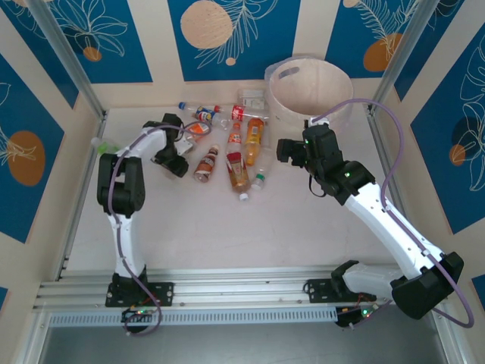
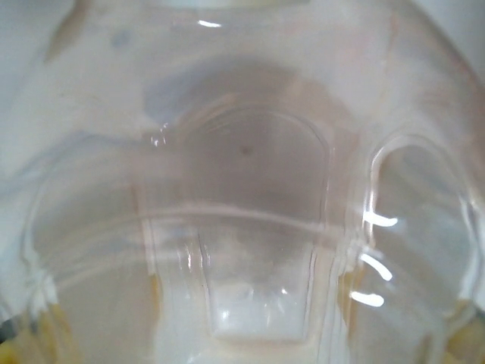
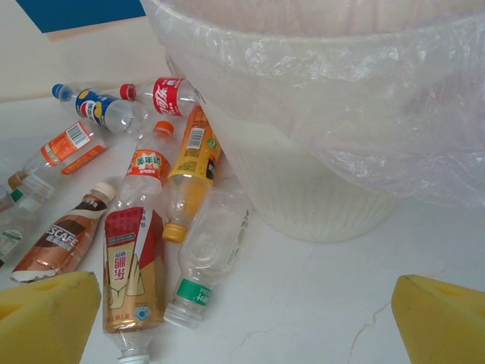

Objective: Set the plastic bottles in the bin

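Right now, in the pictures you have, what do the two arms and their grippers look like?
The left arm and right arm have white links with black joints. A lilac cable follows each. The right gripper is black, with yellow foam pads on its fingers. A green light glows on the right arm.

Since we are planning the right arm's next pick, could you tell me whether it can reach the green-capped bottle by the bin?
Probably yes: the right gripper is open and faces the green-capped bottle with nothing lying over it, though the red-labelled bottle crowds one side.
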